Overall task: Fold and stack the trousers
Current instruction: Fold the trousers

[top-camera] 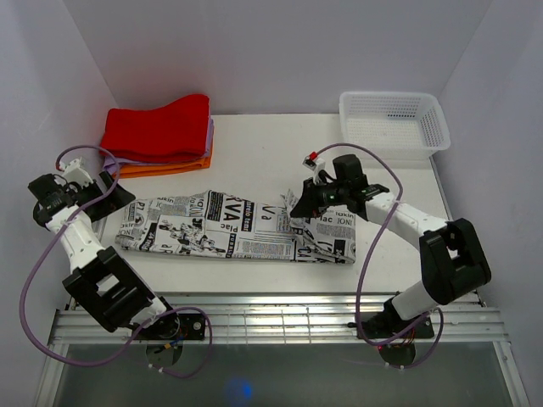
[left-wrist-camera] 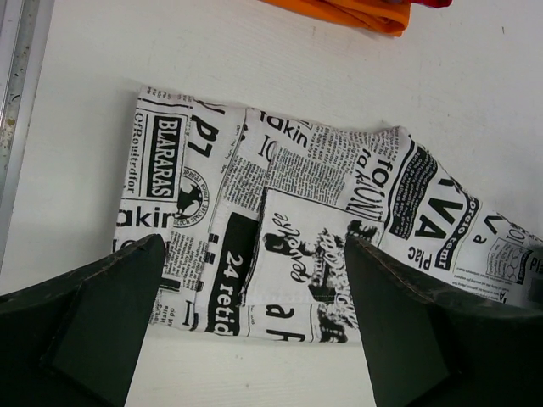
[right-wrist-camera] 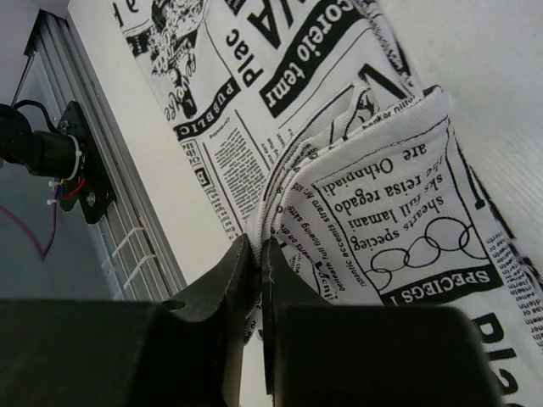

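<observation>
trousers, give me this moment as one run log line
trousers laid out, right end bunched | right tool shut on trousers | left tool open over left end | fold not done

A folded red cloth (top-camera: 157, 125) is stacked upon a purple cloth (top-camera: 210, 132) and an orange cloth (top-camera: 165, 167) at the white tabletop's (top-camera: 263, 148) far left; a white perforated plastic basket (top-camera: 399, 141) is set far right.

White trousers (top-camera: 229, 227) with black newspaper print, red cloth (top-camera: 157, 125), purple cloth (top-camera: 210, 134), orange cloth (top-camera: 165, 168), white basket (top-camera: 394, 146)
</observation>
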Motion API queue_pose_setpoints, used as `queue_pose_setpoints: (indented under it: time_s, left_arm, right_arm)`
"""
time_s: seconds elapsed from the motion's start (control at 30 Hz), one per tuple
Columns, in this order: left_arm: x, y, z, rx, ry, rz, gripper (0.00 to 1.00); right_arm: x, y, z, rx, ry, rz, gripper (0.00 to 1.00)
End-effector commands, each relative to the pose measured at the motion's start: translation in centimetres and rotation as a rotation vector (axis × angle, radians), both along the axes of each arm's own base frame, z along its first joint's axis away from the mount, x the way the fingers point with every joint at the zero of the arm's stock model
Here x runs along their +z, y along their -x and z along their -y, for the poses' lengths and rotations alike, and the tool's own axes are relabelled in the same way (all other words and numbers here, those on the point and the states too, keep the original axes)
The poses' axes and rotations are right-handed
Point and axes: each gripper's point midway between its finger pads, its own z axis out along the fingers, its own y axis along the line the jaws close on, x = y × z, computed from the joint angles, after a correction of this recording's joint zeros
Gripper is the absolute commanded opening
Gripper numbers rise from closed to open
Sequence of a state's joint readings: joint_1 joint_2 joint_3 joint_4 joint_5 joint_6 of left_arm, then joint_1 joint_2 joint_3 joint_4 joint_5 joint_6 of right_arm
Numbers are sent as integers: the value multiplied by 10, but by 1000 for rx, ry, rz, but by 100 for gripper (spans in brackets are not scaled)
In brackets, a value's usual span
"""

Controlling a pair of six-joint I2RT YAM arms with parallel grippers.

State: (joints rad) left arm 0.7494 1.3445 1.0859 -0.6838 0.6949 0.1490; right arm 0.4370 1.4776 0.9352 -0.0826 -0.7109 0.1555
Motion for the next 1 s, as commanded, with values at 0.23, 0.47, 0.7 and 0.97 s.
queue_pose_setpoints:
  time_s: [0.23,0.47,0.7,0.97]
  left_arm:
    - [-5,-2,-10,67,-4,-19,98]
    - [-12,3,-8,62,-19,-30,98]
    - [-12,5,-3,50,-16,-21,98]
    - [-13,8,-1,43,-22,-17,98]
  right_arm:
    - [-7,9,-91,72,-53,16,8]
    - [-31,4,-114,39,-30,-44,8]
    - [-49,6,-125,35,1,-67,8]
    - [-40,-8,-133,-25,-3,-40,8]
